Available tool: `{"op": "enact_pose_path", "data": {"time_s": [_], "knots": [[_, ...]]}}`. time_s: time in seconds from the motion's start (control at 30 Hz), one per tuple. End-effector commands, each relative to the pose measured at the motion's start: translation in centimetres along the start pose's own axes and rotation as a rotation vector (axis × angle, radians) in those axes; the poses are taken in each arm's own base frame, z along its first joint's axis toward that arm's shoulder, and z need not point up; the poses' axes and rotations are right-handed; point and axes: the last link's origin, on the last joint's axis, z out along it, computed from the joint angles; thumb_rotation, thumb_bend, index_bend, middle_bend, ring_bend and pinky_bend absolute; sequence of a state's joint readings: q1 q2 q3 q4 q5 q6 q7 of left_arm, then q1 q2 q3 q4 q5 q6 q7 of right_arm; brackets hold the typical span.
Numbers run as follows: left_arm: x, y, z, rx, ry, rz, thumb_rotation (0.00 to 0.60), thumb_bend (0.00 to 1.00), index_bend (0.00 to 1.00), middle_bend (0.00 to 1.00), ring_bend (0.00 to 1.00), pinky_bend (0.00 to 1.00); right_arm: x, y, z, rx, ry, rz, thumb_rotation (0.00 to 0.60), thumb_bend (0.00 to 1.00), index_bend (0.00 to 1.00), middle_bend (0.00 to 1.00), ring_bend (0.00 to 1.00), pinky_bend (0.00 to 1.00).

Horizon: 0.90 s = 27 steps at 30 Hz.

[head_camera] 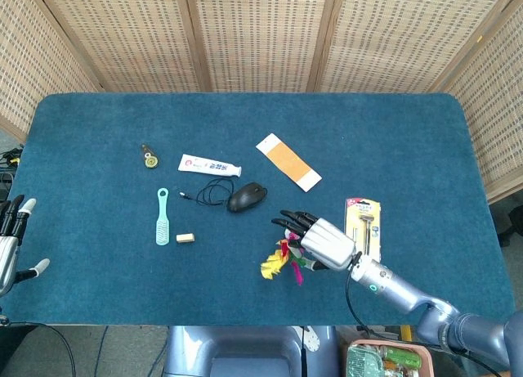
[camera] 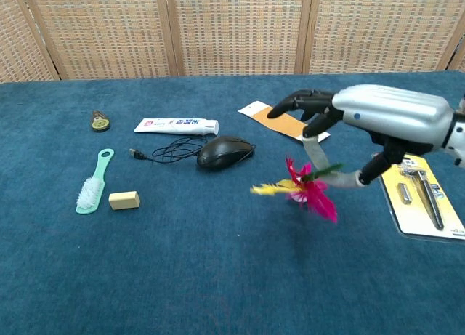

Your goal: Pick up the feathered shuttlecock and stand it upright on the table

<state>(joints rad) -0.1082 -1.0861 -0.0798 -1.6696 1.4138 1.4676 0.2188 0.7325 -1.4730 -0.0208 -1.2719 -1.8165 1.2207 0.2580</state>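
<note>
The feathered shuttlecock point(camera: 304, 187) has yellow, pink and green feathers. My right hand point(camera: 363, 120) holds it off the blue table point(camera: 218, 277), pinched between thumb and fingers. The feathers point left and slightly down, and its base shows partly, outside the hand. In the head view the shuttlecock point(head_camera: 282, 262) shows just left of the right hand point(head_camera: 324, 243), in front of the mouse. My left hand point(head_camera: 12, 248) hovers at the table's left edge with its fingers apart, holding nothing.
A black mouse point(camera: 225, 152) with a coiled cable lies left of the right hand. An orange-and-white card point(camera: 283, 123) lies behind it, a razor pack point(camera: 421, 197) to its right. Toothpaste point(camera: 176, 126), a green brush point(camera: 93, 184) and an eraser point(camera: 124, 200) lie far left.
</note>
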Motion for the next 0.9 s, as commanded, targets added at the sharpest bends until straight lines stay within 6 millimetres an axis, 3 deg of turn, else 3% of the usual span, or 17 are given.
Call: {"op": "enact_pose_path", "data": {"time_s": [0.03,0.37,0.8,0.9], "knots": [[0.1,-0.1,0.0,0.002,-0.002,-0.006,0.6,0.0,0.0,0.0,0.0,0.0,2.0,0.0,2.5,-0.083,0.023,0.129,0.6,0.39,0.65,0.1,0.0,0.19],[0.5,-0.5,0.0,0.007,-0.004,-0.024,0.6,0.0,0.0,0.0,0.0,0.0,3.2,1.2,6.0,-0.281,-0.026,0.211,0.6,0.4,0.65,0.11,0.0,0.19],[0.6,-0.4,-0.4,-0.006,0.0,-0.03,0.6,0.0,0.0,0.0,0.0,0.0,2.6,2.0,4.6,-0.354,-0.095,0.214,0.6,0.41,0.64,0.12,0.0,0.2],[0.6,-0.3,-0.5,-0.011,0.001,-0.028,0.6,0.0,0.0,0.0,0.0,0.0,2.7,2.4,4.3,-0.384,-0.087,0.218,0.6,0.34,0.51,0.12,0.0,0.2]]}}
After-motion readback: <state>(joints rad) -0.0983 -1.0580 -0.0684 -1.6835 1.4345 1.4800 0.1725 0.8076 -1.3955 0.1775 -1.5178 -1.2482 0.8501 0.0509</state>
